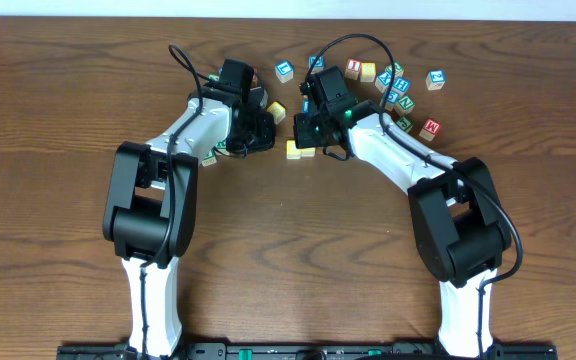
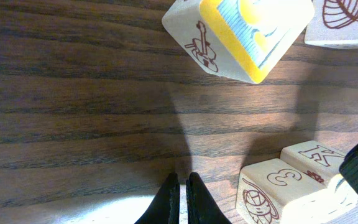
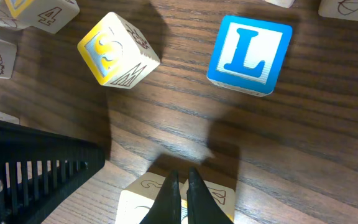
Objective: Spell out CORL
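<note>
Two arms reach in from the near edge of the wooden table (image 1: 58, 200) and meet over a scatter of alphabet cubes in its far half.

The left gripper (image 2: 182, 180) is closed tight, fingers pressed together with nothing between them, its tips over bare wood. Ahead of it sits a yellow-framed cube (image 2: 241, 37), turned at an angle, with a stringed instrument drawn on its side (the letter is cut off by the top of the view). Off to the right lie a cube marked 3 (image 2: 278, 186) and, against it, a K cube (image 2: 319, 157).

The right gripper (image 3: 182, 175) is likewise fully closed and holds nothing. Its tips stand over a yellow-edged cube (image 3: 219, 199) at the bottom of its wrist view, though whether they touch it cannot be told. Beyond lie the L cube (image 3: 248, 55), blue face up with a white L, and, apart from it, a yellow-faced cube (image 3: 118, 50) turned cornerwise, its curved letter an S.

From overhead the L cube sits close to the far edge, about midway along it, between the two wrists. Two yellow cubes (image 1: 301, 150) lie side by side nearer the table's centre, just beside the right arm. A loose cluster of other cubes (image 1: 398, 90) spreads toward the far right corner, a red-lettered cube (image 1: 429, 128) on its near side. Which cubes carry the C, O and R cannot be made out.
</note>
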Tool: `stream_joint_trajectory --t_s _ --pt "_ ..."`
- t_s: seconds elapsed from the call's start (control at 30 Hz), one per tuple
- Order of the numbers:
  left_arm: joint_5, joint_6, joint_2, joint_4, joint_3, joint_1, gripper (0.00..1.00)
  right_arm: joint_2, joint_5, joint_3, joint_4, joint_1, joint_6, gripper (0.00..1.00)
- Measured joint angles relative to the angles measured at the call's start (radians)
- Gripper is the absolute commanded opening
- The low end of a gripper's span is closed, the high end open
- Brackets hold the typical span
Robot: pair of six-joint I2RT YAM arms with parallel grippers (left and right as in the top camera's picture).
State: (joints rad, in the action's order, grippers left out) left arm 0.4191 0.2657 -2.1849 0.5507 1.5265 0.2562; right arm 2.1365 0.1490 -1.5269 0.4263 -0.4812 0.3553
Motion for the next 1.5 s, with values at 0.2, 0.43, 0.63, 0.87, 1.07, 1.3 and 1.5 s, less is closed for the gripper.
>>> stream_joint_trajectory --t_s 0.2,0.43,0.63,0.87,1.07,1.3,1.5 --pt "0.0 0.0 0.0 0.0 0.0 0.0 0.07 0.0 -0.019 0.0 -0.001 0.0 0.0 0.01" --pt "0.0 0.0 0.0 0.001 0.0 0.0 0.08 0.0 -0.05 0.0 -0.002 0.0 0.0 0.01" --pt "0.0 0.0 0.0 0.001 0.0 0.0 0.07 0.013 -0.053 0.0 -0.002 -0.002 0.0 0.01" --pt "0.0 0.0 0.0 0.001 0.0 0.0 0.07 0.017 -0.052 0.0 -0.003 -0.007 0.0 0.01" --pt "0.0 0.0 0.0 0.001 0.0 0.0 0.07 0.017 -0.053 0.0 -0.001 -0.007 0.0 0.01" --pt "0.0 0.0 0.0 0.001 0.0 0.0 0.07 0.017 -0.053 0.0 0.002 -0.007 0.0 0.01" --pt "0.0 0.0 0.0 0.001 0.0 0.0 0.07 0.017 -0.053 0.0 0.004 -0.007 0.0 0.01"
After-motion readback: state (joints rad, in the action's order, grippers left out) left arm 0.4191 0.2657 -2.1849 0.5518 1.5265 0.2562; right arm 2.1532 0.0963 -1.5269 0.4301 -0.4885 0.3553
